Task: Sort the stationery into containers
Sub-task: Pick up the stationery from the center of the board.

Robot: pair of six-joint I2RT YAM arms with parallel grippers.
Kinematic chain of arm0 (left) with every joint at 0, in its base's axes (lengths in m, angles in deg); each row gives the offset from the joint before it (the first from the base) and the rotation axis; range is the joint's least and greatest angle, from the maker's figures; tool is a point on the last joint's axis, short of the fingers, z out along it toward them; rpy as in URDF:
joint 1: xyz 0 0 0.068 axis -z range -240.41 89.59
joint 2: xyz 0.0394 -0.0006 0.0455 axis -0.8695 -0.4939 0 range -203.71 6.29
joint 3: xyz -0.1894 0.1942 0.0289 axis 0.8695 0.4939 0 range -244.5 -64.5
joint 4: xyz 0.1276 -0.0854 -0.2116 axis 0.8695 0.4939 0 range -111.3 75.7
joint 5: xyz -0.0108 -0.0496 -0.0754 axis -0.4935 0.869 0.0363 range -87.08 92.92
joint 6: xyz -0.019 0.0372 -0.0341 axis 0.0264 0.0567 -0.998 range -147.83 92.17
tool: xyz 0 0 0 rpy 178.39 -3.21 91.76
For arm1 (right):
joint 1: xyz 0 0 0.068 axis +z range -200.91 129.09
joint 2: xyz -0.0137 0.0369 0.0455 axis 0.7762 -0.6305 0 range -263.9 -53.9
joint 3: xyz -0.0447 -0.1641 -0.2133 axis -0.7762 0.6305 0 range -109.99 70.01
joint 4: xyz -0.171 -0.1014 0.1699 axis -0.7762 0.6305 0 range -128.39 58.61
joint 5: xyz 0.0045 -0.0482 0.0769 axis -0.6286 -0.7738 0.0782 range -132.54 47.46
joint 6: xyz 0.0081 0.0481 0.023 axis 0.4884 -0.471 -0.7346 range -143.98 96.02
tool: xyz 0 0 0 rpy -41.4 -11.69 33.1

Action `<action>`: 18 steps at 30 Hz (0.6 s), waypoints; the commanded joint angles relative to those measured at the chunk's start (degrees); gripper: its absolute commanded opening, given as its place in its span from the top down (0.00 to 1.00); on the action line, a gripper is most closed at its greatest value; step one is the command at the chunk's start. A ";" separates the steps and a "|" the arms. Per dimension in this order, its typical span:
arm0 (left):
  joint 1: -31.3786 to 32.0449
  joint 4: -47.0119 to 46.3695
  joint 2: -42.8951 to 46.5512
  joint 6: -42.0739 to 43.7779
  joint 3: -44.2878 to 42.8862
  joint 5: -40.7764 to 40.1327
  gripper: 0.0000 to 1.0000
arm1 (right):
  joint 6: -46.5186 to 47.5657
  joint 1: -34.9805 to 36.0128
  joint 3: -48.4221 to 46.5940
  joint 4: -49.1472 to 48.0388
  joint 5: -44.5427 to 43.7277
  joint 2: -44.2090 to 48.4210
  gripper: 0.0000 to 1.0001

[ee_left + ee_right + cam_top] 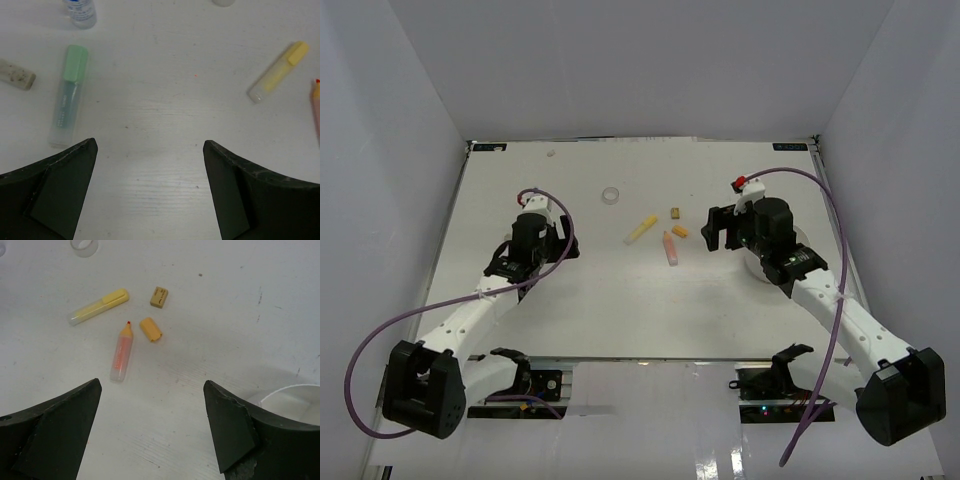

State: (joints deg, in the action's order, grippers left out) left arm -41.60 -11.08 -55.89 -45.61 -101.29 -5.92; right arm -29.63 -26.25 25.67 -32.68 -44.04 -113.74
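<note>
A yellow highlighter (641,229) (98,306) (279,72), an uncapped orange marker (669,248) (122,352), its orange cap (680,231) (150,329) and a small tan eraser (675,212) (158,296) lie mid-table. Farther back sits a clear tape ring (611,196). The left wrist view shows a green highlighter (67,95), a grubby eraser (16,75) and a small bottle (80,11). My right gripper (712,230) (152,390) is open and empty, hovering just right of the orange marker. My left gripper (542,228) (150,150) is open and empty over bare table. The white tub (285,392) (756,268) is mostly hidden under my right arm.
White walls close in the table on the left, back and right. Purple cables loop off both arms. The orange marker (316,105) just shows at the right edge of the left wrist view.
</note>
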 commanded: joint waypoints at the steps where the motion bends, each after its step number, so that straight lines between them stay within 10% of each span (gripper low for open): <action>1: -4.64 1.21 -0.32 -2.43 -1.96 -2.76 0.02 | -1.03 0.47 0.83 -2.46 3.78 -0.11 0.10; 18: -22.14 2.18 -9.80 -18.95 -4.07 -2.58 0.04 | 0.29 0.82 3.73 -4.57 9.41 2.79 0.08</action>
State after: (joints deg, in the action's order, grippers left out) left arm -61.77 -9.03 -64.61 -60.10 -102.32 -8.02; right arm -29.83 -25.70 28.82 -34.25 -36.28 -112.86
